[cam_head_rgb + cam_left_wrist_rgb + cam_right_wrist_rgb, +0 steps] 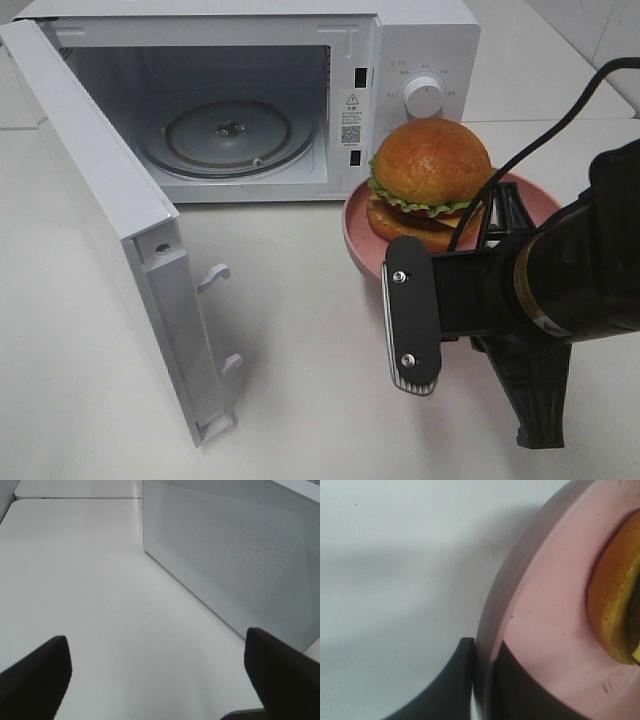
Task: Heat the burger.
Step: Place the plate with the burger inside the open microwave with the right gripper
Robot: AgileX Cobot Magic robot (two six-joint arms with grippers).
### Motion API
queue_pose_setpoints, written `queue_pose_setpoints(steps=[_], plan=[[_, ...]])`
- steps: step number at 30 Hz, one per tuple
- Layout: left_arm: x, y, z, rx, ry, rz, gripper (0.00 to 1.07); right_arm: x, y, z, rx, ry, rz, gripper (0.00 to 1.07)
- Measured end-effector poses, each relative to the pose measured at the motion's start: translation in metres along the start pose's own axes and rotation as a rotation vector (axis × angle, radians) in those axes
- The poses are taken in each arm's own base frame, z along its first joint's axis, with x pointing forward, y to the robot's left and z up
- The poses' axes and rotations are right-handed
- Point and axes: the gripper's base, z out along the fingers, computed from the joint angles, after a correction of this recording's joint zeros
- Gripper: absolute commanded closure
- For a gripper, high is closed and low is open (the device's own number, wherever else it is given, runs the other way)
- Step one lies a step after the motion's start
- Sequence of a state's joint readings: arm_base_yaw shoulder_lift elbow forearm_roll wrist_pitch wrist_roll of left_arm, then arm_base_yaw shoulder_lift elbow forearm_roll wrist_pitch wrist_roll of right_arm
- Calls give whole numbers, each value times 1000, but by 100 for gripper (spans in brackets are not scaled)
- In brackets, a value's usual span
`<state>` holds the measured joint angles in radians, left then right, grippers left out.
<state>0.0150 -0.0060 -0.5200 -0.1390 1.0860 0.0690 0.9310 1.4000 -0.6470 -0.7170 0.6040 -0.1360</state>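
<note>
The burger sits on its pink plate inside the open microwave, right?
No. The exterior high view shows the burger on its pink plate outside the open microwave, held above the table in front of its control panel.

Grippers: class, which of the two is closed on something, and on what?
The right gripper: its jaws pinch the rim of the pink plate, one finger on each side. The left gripper hangs wide open over the table.

Bright, even light throws soft shadows beside the microwave door (110,200); the right wrist close-up looks blurred.
</note>
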Motion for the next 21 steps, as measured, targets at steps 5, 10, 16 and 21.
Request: queue_pose_setpoints(steps=[5, 10, 16, 21], plan=[[0, 0, 0, 0, 0, 0, 20, -3, 0, 0, 7, -32, -106, 103], [0, 0, 0, 0, 0, 0, 20, -9, -1, 0, 26, -98, -220, 103], [0, 0, 0, 0, 0, 0, 20, -16, -3, -1, 51, -168, -267, 103], [0, 0, 0, 0, 0, 0, 20, -17, -3, -2, 56, -180, -285, 105]])
